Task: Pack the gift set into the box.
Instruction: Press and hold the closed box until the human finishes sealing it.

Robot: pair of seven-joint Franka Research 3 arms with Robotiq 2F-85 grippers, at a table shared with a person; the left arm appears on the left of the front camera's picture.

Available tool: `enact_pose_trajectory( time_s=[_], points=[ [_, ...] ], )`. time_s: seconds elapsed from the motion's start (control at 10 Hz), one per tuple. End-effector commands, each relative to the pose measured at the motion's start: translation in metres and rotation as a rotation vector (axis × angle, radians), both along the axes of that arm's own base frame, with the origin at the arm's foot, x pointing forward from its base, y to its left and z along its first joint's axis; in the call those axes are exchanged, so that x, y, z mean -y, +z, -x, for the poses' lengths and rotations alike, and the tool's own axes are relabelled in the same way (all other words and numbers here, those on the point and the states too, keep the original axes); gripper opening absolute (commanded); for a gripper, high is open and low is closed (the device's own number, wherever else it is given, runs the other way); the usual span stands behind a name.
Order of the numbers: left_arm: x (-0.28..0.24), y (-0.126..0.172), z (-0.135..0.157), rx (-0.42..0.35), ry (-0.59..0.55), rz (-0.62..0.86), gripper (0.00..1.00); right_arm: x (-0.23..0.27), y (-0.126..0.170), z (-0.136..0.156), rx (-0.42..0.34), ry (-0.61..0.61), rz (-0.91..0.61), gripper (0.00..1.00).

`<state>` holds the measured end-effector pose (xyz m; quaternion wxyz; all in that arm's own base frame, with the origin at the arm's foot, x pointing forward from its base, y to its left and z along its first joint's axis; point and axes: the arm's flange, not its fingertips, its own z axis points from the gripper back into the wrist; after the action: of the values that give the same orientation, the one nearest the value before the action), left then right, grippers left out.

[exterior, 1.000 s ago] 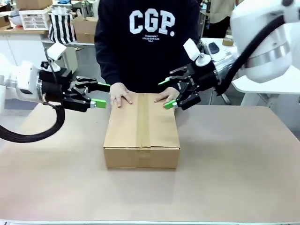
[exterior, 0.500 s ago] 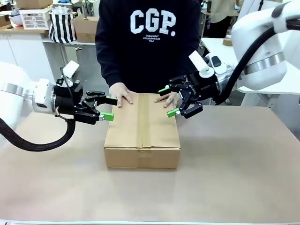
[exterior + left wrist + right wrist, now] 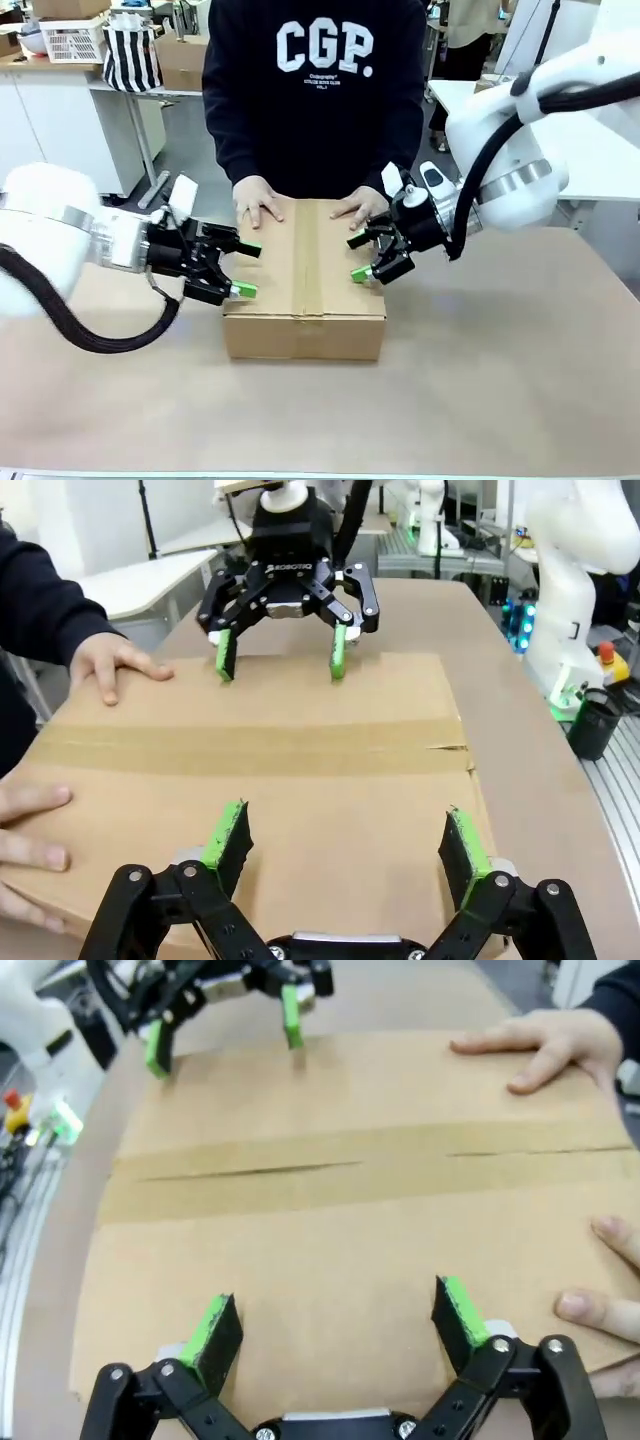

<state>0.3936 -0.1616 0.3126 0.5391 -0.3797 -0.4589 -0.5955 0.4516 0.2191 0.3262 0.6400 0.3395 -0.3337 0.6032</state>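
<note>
Flanking the taped-shut box point(image 3: 305, 265) on the desk point(image 3: 500, 380), the left gripper point(image 3: 246, 268) and right gripper point(image 3: 358, 258) both hung wide open at its side edges. With the person's hands point(image 3: 258, 203) flat on the far top, a sloppy squeeze could've nipped them or skidded the box.

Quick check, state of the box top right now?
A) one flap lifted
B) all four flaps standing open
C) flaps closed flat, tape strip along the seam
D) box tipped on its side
C: the box sits upright with its top flat and closed, and the tape strip runs along the centre seam.
</note>
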Motion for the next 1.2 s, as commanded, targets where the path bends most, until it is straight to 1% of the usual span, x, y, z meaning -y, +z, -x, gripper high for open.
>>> enact_pose_trajectory(
  time_s=[0.0, 0.2, 0.3, 0.4, 0.5, 0.7, 0.8, 0.9, 1.0, 1.1],
  points=[
    [0.012, -0.005, -0.007, 0.046, 0.019, 0.032, 1.00, -0.010, -0.001, -0.004, -0.030, -0.012, -0.010, 1.00],
    [0.018, -0.016, -0.009, 0.047, 0.041, -0.008, 1.00, -0.007, -0.002, -0.005, -0.022, -0.016, 0.007, 1.00],
    [0.020, -0.020, -0.011, 0.072, 0.059, -0.037, 1.00, -0.008, -0.003, -0.004, -0.028, -0.003, -0.003, 1.00],
    [0.020, -0.022, -0.015, 0.075, 0.081, -0.050, 1.00, -0.010, -0.003, -0.003, -0.041, 0.030, -0.045, 1.00],
    [0.020, -0.024, -0.020, 0.091, 0.158, -0.067, 1.00, -0.009, -0.003, -0.004, -0.026, 0.036, -0.040, 1.00],
    [0.020, -0.026, -0.023, 0.045, 0.140, -0.077, 1.00, -0.008, -0.005, -0.006, -0.018, 0.032, -0.010, 1.00],
    [0.021, -0.031, -0.023, -0.006, 0.106, -0.133, 1.00, -0.007, 0.000, -0.001, -0.028, 0.021, -0.029, 1.00],
    [0.022, -0.037, -0.022, -0.067, 0.038, -0.173, 1.00, -0.007, 0.000, -0.001, -0.028, 0.021, -0.029, 1.00],
    [0.022, -0.041, -0.021, -0.082, 0.028, -0.191, 1.00, -0.007, 0.000, -0.001, -0.028, 0.021, -0.029, 1.00],
    [0.023, -0.042, -0.021, -0.144, 0.010, -0.228, 1.00, -0.007, 0.000, -0.001, -0.028, 0.021, -0.029, 1.00]
  ],
)
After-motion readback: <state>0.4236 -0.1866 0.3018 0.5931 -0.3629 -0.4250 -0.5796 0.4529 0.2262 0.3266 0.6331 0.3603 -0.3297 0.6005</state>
